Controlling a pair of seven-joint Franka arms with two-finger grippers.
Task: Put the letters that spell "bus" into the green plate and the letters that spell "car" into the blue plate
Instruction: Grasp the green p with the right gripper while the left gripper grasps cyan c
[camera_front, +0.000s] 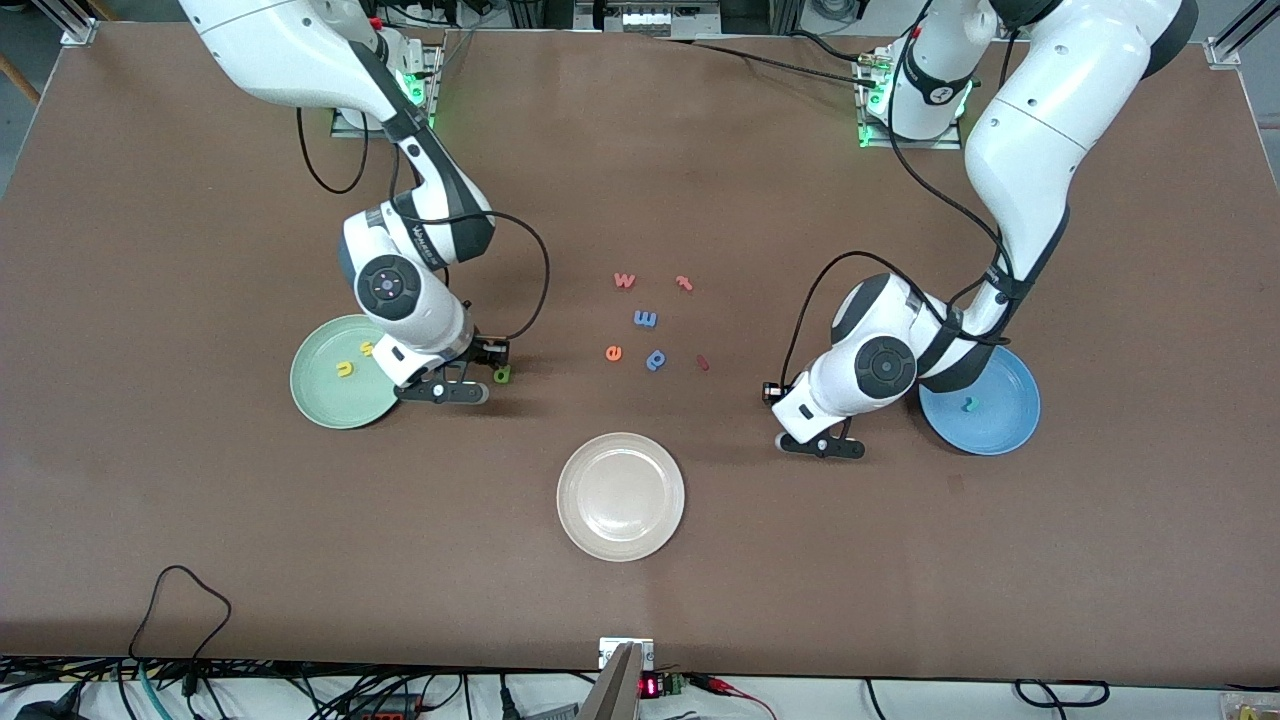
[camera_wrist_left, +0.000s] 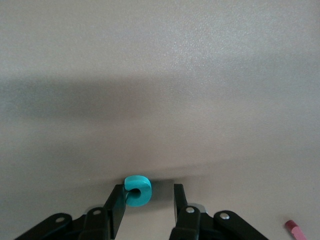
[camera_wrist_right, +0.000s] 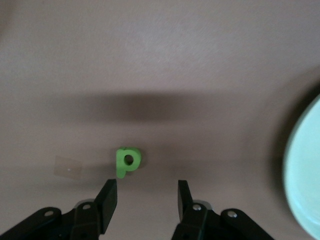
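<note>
The green plate (camera_front: 315, 395) holds a yellow u (camera_front: 344, 370) and a yellow s (camera_front: 367, 348). My right gripper (camera_front: 450, 392) (camera_wrist_right: 146, 183) hangs low beside that plate, open, with nothing between its fingers. The green p (camera_front: 502, 375) (camera_wrist_right: 127, 161) lies on the table just ahead of its fingertips. The blue plate (camera_front: 1010, 420) holds one teal letter (camera_front: 970, 405). My left gripper (camera_front: 822, 447) (camera_wrist_left: 148, 189) is down at the table beside the blue plate. Its jaws stand apart, and the teal c (camera_wrist_left: 137, 190) rests against one finger, clear of the other.
Loose letters lie mid-table: an orange w (camera_front: 624, 280), red t (camera_front: 684, 283), blue m (camera_front: 645, 319), orange e (camera_front: 613, 353), blue p (camera_front: 656, 359) and a small red piece (camera_front: 703, 362). A cream-white plate (camera_front: 620, 496) sits nearer the front camera.
</note>
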